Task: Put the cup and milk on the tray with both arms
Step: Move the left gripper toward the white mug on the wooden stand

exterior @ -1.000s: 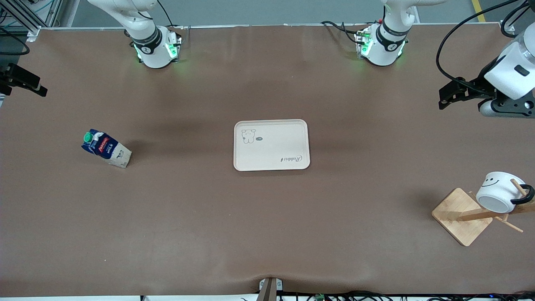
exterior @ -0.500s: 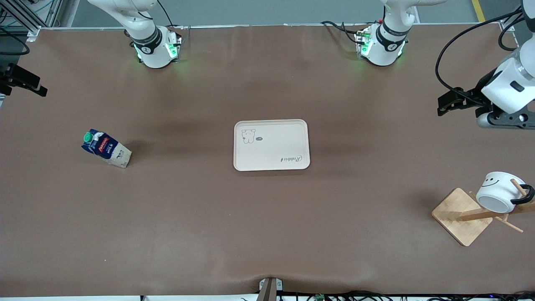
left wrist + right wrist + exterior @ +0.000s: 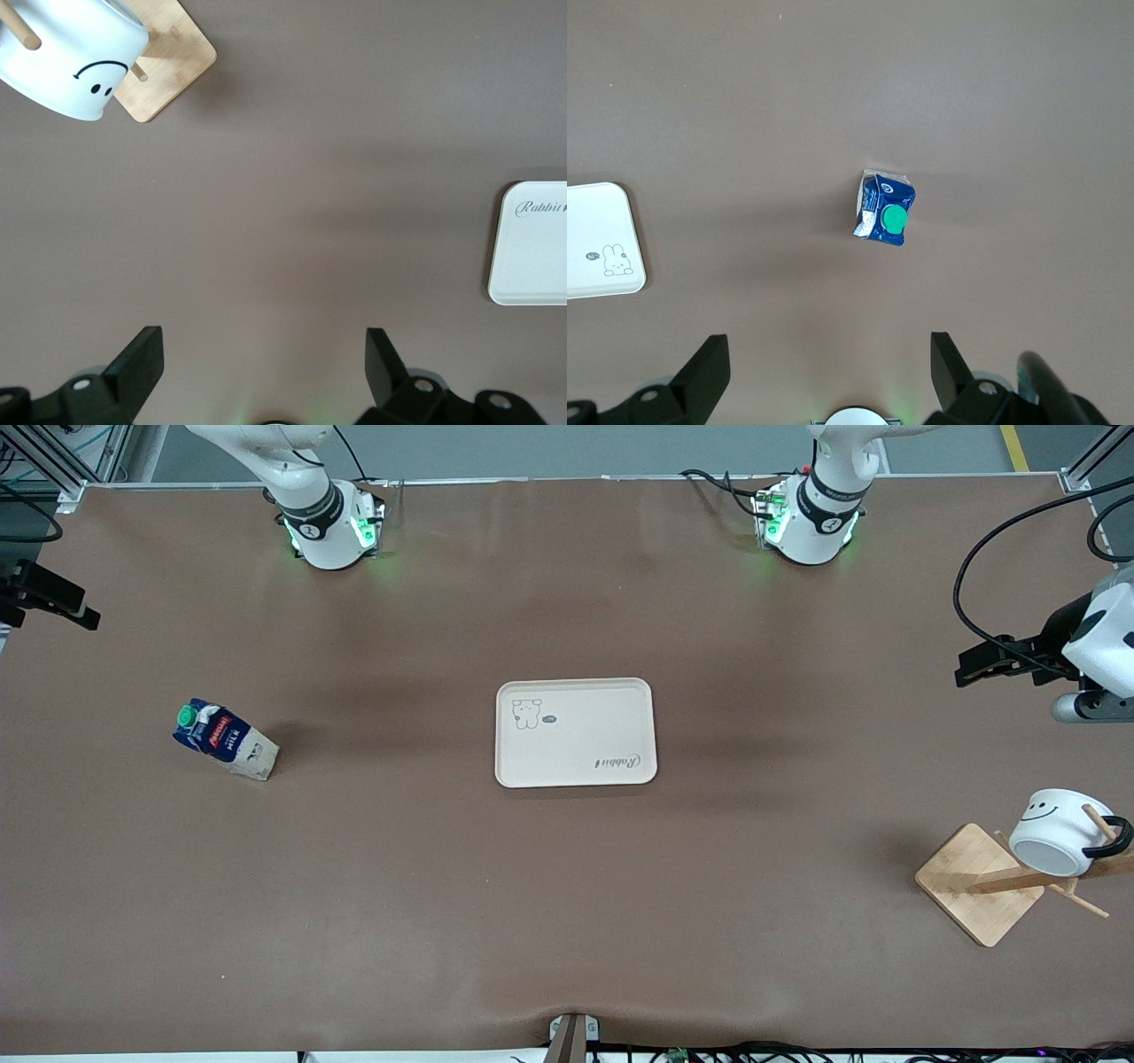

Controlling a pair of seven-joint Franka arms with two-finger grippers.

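Note:
The cream tray [image 3: 576,732] lies at the table's middle. The milk [image 3: 226,740] stands toward the right arm's end; it also shows in the right wrist view [image 3: 884,217]. The white cup [image 3: 1059,833] hangs tilted by its black handle on a peg of a wooden rack, at the left arm's end; it also shows in the left wrist view [image 3: 75,53]. My left gripper [image 3: 970,666] is open and empty over bare table, apart from the cup; its own view [image 3: 264,363] shows this. My right gripper [image 3: 71,602] [image 3: 830,363] is open and empty, up beside the milk.
The rack's square wooden base [image 3: 979,883] stands near the table's corner at the left arm's end, with pegs sticking out. Cables hang by the left arm. The tray's corner shows in both wrist views [image 3: 532,248] [image 3: 598,239].
My left gripper has moved toward the table's left-arm end and closer to the cup rack. The right arm, the milk, the cup and the tray have not moved.

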